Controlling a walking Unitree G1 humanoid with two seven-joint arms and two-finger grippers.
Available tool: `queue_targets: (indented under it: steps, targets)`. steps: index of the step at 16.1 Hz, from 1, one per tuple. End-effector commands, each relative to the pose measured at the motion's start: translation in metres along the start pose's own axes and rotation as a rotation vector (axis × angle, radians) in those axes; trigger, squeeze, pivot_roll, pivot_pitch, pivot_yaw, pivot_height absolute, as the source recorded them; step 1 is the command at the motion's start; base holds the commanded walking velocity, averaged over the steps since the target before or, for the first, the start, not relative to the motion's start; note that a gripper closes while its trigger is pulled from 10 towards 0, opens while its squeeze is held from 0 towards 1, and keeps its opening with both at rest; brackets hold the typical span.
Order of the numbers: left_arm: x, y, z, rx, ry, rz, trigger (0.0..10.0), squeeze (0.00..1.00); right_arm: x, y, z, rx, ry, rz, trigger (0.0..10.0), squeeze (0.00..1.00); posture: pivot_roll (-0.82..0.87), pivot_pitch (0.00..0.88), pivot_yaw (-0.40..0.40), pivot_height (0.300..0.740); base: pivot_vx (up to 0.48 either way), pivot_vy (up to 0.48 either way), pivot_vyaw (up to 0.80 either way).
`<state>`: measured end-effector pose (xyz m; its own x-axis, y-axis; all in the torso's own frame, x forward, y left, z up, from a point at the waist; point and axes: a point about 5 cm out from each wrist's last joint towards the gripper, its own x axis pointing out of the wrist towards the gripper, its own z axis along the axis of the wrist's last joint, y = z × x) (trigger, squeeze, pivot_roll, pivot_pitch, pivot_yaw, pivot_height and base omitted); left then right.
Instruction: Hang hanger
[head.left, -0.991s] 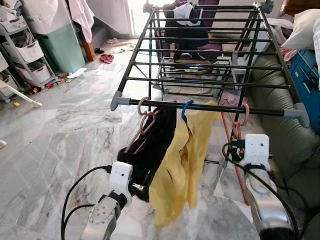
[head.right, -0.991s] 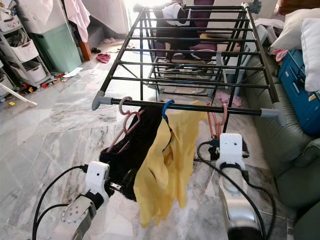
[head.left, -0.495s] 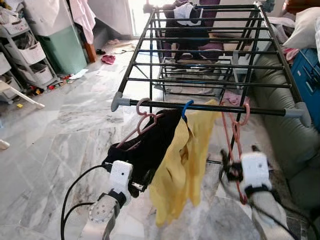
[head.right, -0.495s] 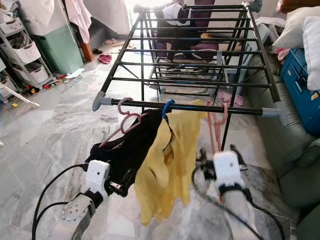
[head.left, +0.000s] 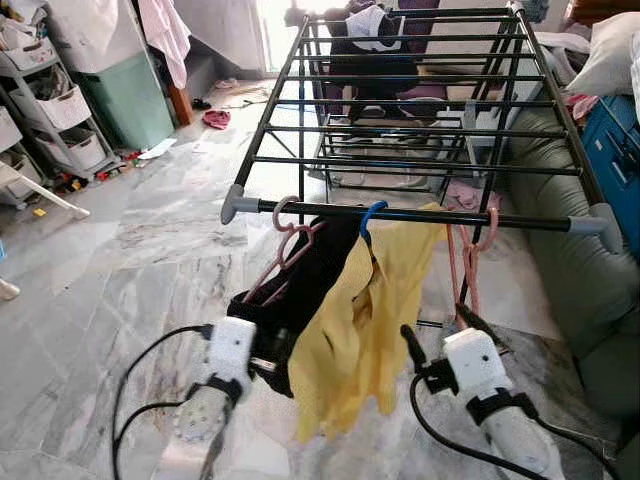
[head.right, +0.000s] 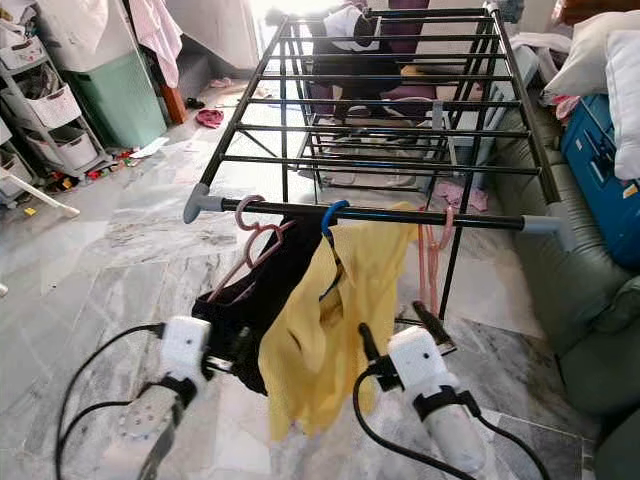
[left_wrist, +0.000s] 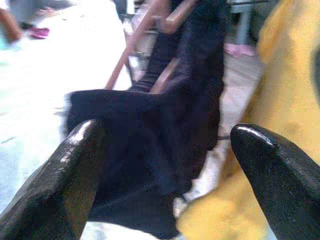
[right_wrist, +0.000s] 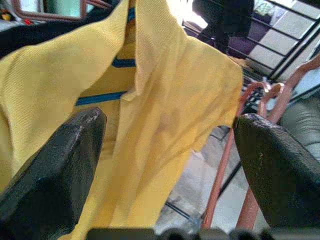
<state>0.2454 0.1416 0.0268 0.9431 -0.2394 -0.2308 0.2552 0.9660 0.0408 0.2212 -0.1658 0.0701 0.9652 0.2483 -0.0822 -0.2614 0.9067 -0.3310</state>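
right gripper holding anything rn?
No. In the right wrist view the right gripper has its fingers spread wide, with the yellow shirt beyond them and nothing clamped between.

Three hangers on drying rack (head.left: 420, 215) front bar, shirt (head.left: 365, 320) between dark garment (head.left: 300, 300) and bare hanger (head.left: 468, 262)

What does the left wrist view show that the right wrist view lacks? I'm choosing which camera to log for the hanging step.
Left wrist view: the black garment up close, draped on a pink hanger, with bright floor behind.

Right wrist view: blue strips inside the shirt's collar, bare pink hangers, and the rack bars.

Both: the yellow shirt, and that arm's own two black fingers spread apart, left hand and right hand.
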Motion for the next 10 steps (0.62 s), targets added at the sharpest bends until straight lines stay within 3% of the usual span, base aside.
queue_targets:
  steps: [1,2,3,10]
  targets:
    - [-0.007,0.012,-0.001,0.019,0.000,0.067,10.0,0.00,0.008,-0.001,0.008,0.058,-0.020,-0.010,10.0,0.66,-0.12,0.000,0.079,0.740,0.000,0.000,0.00]
    - [-0.010,0.015,-0.003,0.022,0.007,0.091,10.0,0.00,0.012,-0.001,0.009,0.116,-0.008,-0.026,10.0,0.00,-0.11,0.000,0.074,0.740,0.000,0.000,0.00]
    - [-0.013,0.017,-0.005,0.031,0.018,0.120,10.0,0.00,0.018,0.000,0.011,0.159,-0.005,-0.030,10.0,0.00,-0.10,0.000,0.071,0.740,0.000,0.000,0.00]
    - [-0.008,0.016,-0.005,0.039,0.032,0.166,10.0,0.00,0.029,0.012,0.013,0.174,-0.005,0.019,10.0,0.00,-0.09,0.000,0.066,0.740,0.000,0.000,0.00]
